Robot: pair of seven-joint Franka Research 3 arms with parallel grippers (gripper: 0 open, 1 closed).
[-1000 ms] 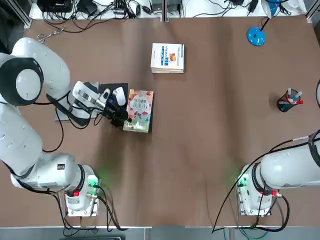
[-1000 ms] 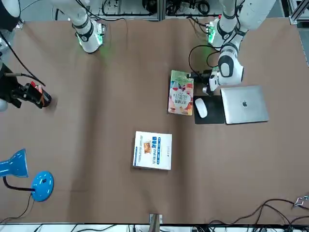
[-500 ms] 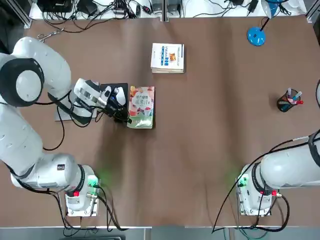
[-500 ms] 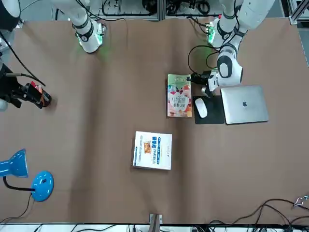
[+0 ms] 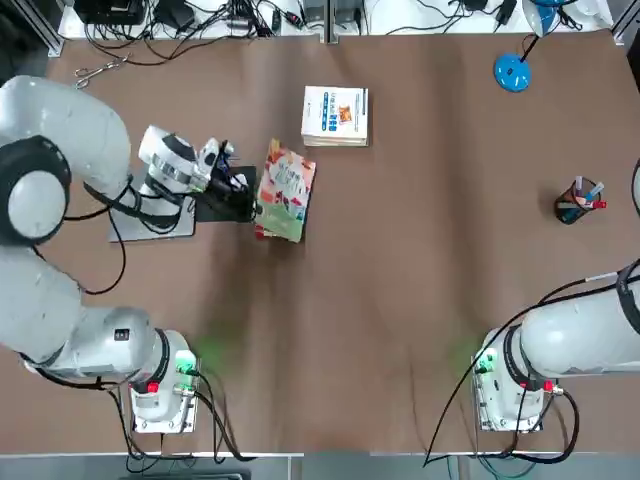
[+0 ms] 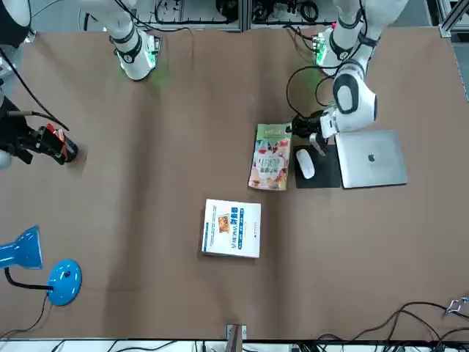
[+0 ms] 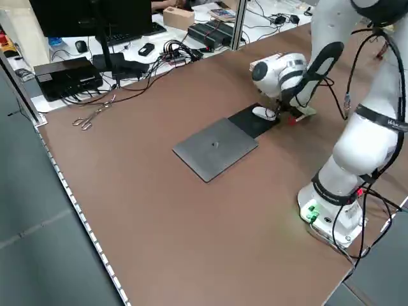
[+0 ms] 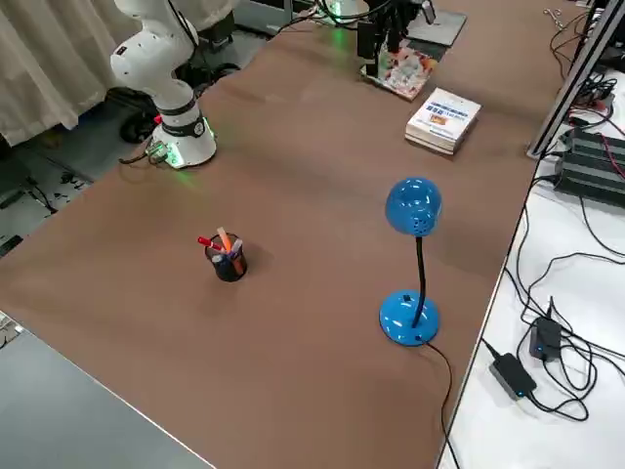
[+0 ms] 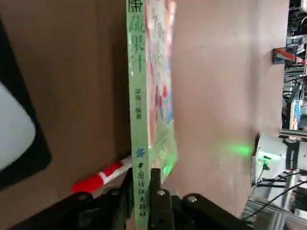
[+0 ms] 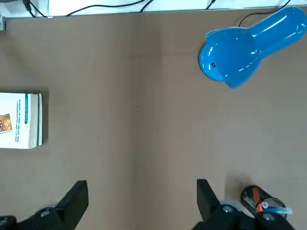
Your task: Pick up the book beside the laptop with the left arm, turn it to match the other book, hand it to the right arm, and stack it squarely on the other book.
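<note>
Colourful pink-green paperback book [image 5: 285,190] | spine clamped in left hand [image 5: 246,197], tilted | right hand [image 10: 141,203] spread wide, holding nothing

Both arms are glossy white with rounded joint housings and dark grey bands at the joints. Each base carries a green light and a small red button (the glow spills onto the brown desk [image 5: 400,280]). Black cables loop from the bases. The left tool [image 5: 243,203] is black; the right tool [image 10: 139,201] has black fingers.
</note>
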